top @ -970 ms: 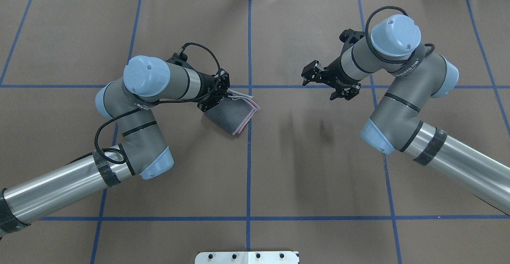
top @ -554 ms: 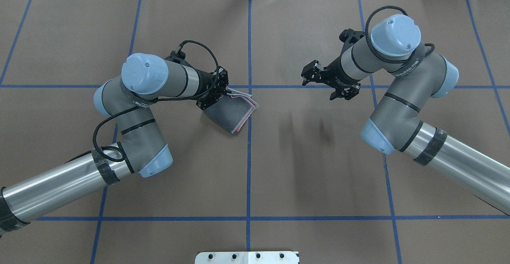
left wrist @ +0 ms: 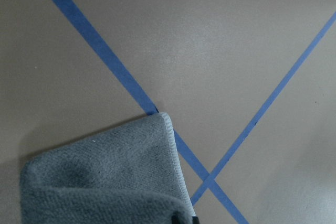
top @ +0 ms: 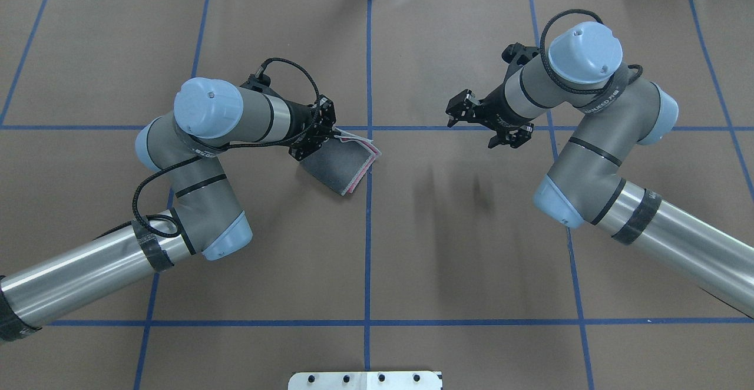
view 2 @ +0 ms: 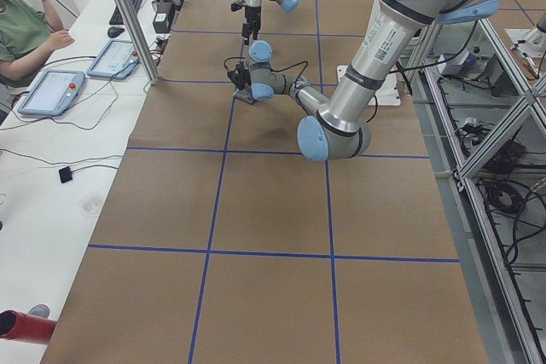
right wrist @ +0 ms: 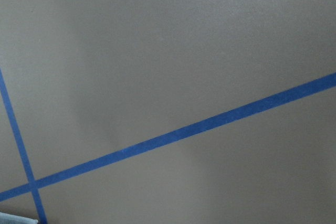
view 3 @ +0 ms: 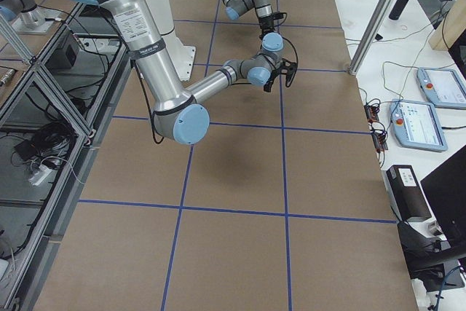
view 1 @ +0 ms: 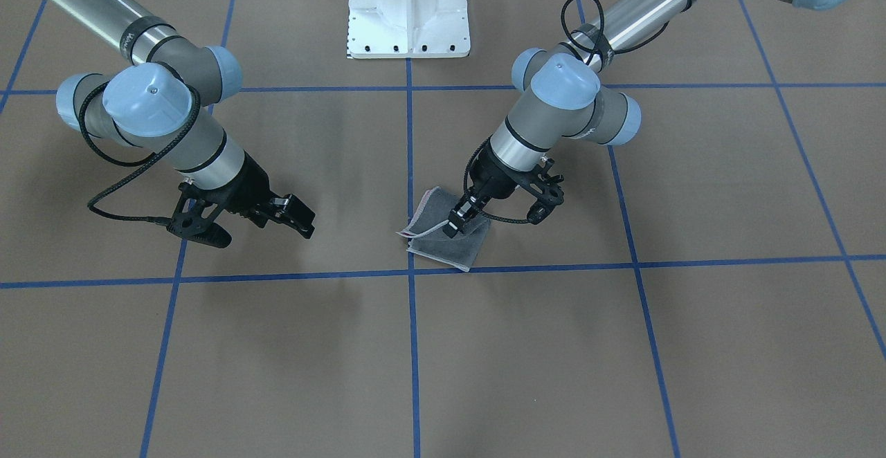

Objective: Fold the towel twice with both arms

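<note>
Starting at the near edge, there's the white pedestal [top: 365, 380] in the middle, and the left arm [top: 76, 278] and right arm [top: 677, 237] come in from either side over the brown paper table [top: 447, 260] with its blue tape grid [top: 368, 248]. Around mid-table the towel [top: 341, 169] lies folded up small, grey face up, with pink and pale edges stacked along its right side, turned like a diamond. It sits just left of the centre tape line with its right corner over the line, just on the near side of the cross line. The left gripper [top: 328, 134] is down at the towel's far-left corner, and going by the wrist view it looks pinched onto a raised fold of the cloth. The right gripper [top: 472, 131] is well off to the right, up off the paper, spread wide with nothing in it. On the far side, a person [view 2: 21, 27] sits at a white bench with tablets [view 2: 51, 91].
</note>
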Robot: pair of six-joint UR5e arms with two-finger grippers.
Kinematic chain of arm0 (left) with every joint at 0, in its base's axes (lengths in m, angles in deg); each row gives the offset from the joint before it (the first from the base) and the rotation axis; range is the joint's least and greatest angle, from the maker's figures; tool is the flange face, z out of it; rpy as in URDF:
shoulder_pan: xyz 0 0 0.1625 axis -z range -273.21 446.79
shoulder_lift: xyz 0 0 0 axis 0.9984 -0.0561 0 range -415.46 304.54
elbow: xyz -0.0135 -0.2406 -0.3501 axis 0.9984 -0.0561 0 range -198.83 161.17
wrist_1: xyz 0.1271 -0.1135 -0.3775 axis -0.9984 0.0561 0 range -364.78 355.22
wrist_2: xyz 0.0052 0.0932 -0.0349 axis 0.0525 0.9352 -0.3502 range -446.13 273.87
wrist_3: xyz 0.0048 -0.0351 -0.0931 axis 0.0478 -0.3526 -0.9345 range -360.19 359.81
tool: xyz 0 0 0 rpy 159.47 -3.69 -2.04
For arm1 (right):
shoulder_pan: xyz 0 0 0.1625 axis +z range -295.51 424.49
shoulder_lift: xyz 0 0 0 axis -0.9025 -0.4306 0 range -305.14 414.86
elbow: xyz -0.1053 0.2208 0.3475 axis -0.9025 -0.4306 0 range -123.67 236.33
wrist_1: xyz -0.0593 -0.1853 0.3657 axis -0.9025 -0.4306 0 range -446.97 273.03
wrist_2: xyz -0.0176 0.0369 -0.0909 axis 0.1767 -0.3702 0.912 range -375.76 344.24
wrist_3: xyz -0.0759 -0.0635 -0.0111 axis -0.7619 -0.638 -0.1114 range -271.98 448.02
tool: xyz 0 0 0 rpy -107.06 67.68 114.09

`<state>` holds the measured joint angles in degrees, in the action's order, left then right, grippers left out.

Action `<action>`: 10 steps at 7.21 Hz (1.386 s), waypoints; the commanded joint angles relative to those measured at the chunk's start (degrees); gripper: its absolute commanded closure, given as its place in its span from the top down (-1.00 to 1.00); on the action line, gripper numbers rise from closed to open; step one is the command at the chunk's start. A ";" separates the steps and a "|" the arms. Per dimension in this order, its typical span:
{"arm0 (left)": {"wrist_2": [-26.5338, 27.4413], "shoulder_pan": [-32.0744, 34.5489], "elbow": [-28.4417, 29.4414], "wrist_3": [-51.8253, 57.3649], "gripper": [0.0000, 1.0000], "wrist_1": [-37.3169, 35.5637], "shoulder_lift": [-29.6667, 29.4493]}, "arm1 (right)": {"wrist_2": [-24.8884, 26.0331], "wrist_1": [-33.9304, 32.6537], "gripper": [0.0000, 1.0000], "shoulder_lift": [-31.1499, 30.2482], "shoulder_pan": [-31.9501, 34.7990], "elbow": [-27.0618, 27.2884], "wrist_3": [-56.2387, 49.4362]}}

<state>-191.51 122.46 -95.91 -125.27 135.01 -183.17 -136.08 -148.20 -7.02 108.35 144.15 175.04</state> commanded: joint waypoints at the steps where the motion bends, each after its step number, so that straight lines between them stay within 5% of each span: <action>1: 0.00 0.80 0.35 -0.08 -1.00 0.04 0.27 | 0.00 -0.02 0.99 0.00 0.00 -0.02 -0.01; 6: 0.09 0.80 1.76 -0.17 -1.00 0.04 0.19 | 0.00 -0.02 0.99 -0.09 0.00 -0.02 -0.01; 7: 0.09 1.24 2.02 -0.26 -0.73 0.04 0.19 | 0.00 -0.02 0.99 -0.09 0.00 -0.02 -0.01; 8: 0.09 1.33 2.37 -0.26 0.67 0.04 0.19 | 0.00 -0.02 0.99 0.00 0.00 -0.02 -0.01; 9: 0.09 1.85 2.55 -0.35 1.00 0.04 0.10 | 0.00 -0.02 0.99 0.00 0.00 -0.02 -0.01; 10: 0.09 2.21 2.46 -0.35 1.00 0.04 0.10 | 0.00 -0.02 0.99 0.09 0.00 -0.02 0.08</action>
<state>-191.42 124.21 -93.49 -125.58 135.05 -183.04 -136.08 -148.23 -7.00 108.35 144.13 175.05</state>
